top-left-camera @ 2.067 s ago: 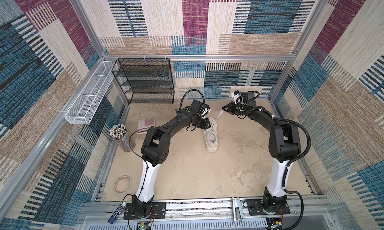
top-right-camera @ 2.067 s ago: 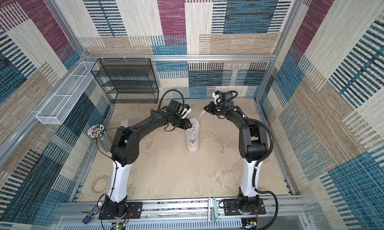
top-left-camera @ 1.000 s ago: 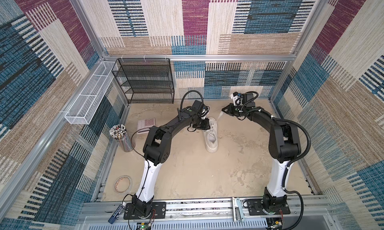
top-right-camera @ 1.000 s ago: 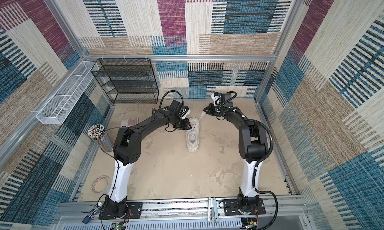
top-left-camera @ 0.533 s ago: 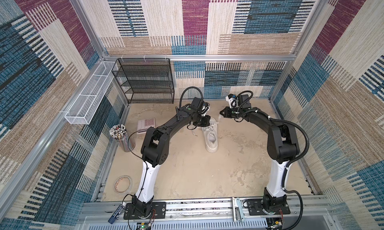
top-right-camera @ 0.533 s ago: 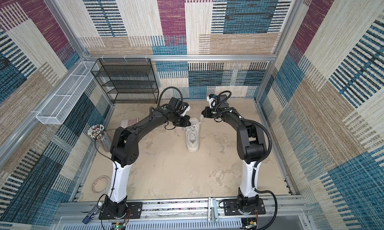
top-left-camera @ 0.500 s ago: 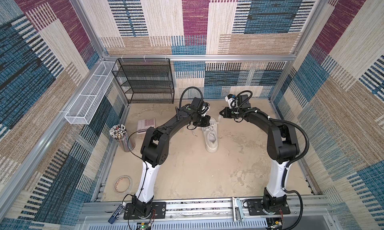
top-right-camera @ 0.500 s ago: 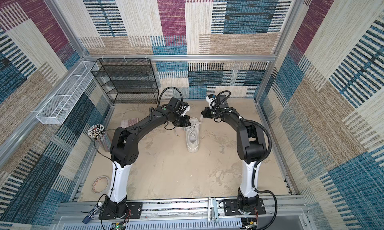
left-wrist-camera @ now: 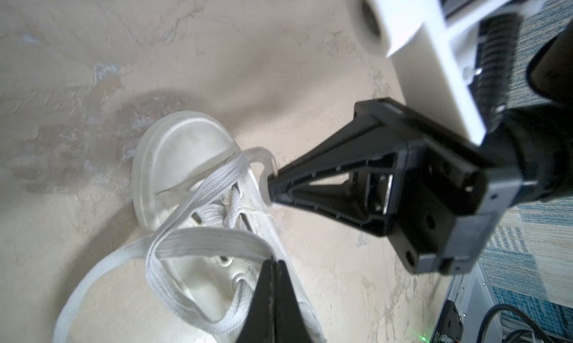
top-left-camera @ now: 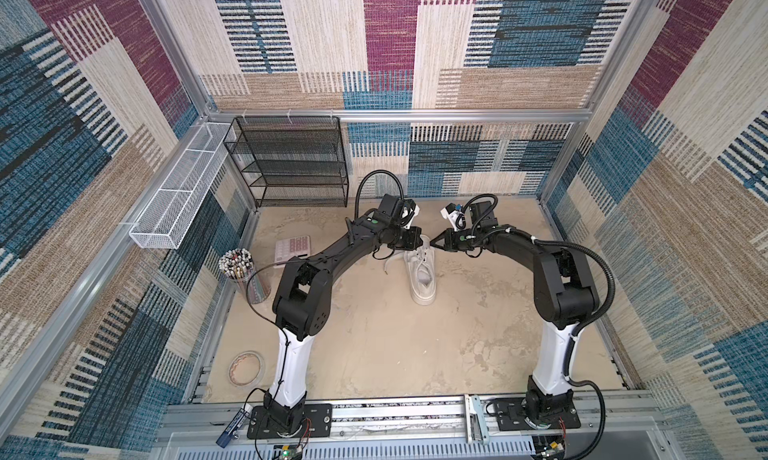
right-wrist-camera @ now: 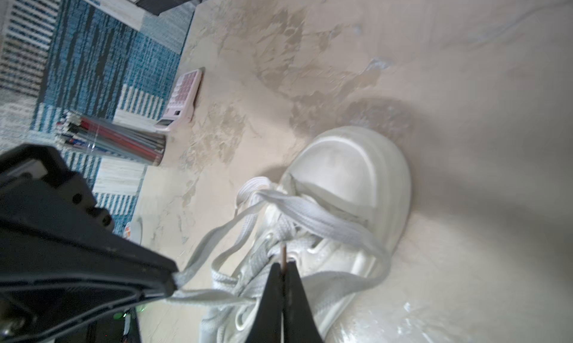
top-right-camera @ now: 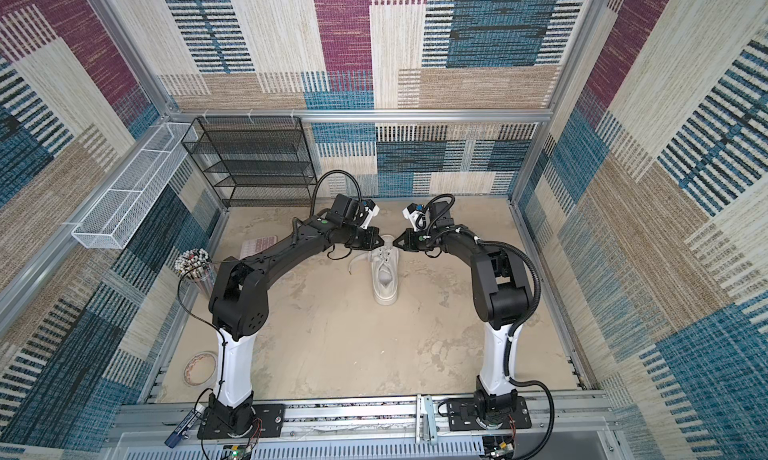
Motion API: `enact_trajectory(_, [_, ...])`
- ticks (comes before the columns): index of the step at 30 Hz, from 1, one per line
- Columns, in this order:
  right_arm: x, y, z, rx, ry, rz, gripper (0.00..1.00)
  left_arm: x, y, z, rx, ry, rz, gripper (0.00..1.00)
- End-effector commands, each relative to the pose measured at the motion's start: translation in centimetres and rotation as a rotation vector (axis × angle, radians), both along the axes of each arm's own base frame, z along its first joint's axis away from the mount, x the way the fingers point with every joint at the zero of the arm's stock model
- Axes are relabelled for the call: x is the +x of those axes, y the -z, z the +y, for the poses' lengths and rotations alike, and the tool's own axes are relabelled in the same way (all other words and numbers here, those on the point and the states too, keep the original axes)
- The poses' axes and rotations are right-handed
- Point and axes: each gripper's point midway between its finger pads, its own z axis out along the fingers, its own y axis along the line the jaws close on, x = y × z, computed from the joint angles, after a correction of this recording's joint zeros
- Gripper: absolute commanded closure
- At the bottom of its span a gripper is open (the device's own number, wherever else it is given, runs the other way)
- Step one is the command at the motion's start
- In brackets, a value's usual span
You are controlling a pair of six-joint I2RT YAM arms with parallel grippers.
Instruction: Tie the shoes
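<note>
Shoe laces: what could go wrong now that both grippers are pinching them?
The left gripper and right gripper pinch the laces only at their tips, so a lace might slip out. Nothing holds the sneaker down, so pulling could drag or tip it. The grippers are close together and might bump.

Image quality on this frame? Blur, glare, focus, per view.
Left wrist view: laces are crisp, the sneaker toe is soft, the right gripper is slightly soft, and the white camera housing is badly out of focus. Right wrist view: the toe and tabletop are washed out and smeared, the calculator is blurred, and the left gripper is underexposed. Both top views: sharp, with even light and faint shadows.
</note>
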Motion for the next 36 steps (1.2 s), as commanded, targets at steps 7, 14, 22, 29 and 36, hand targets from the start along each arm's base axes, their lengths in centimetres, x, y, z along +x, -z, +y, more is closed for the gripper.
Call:
enact_trajectory(7, [-1.1,-1.9,2.1,0.172,-0.101,-0.001,1.0,0.2,-2.0,-0.8,-0.063,0.017,-0.028,1.0])
enact_trajectory(14, [-0.6,-1.6,3.2,0.223,-0.145,0.015,1.0,0.2,-2.0,-0.9,-0.068,0.02,-0.024,1.0])
enact_trajectory(22, [-2.1,-0.8,3.9,0.245,-0.205,0.057,1.0,1.0,-2.2,-1.3,-0.079,0.02,-0.03,1.0])
enact_trajectory(29, [-3.3,-0.6,4.0,0.281,-0.235,0.067,1.0,1.3,-1.9,-1.1,-0.067,0.028,-0.02,1.0])
enact_trajectory(36, [-3.9,-0.6,4.3,0.332,-0.29,0.07,1.0,1.1,-1.8,-0.8,-0.068,0.028,-0.01,0.97])
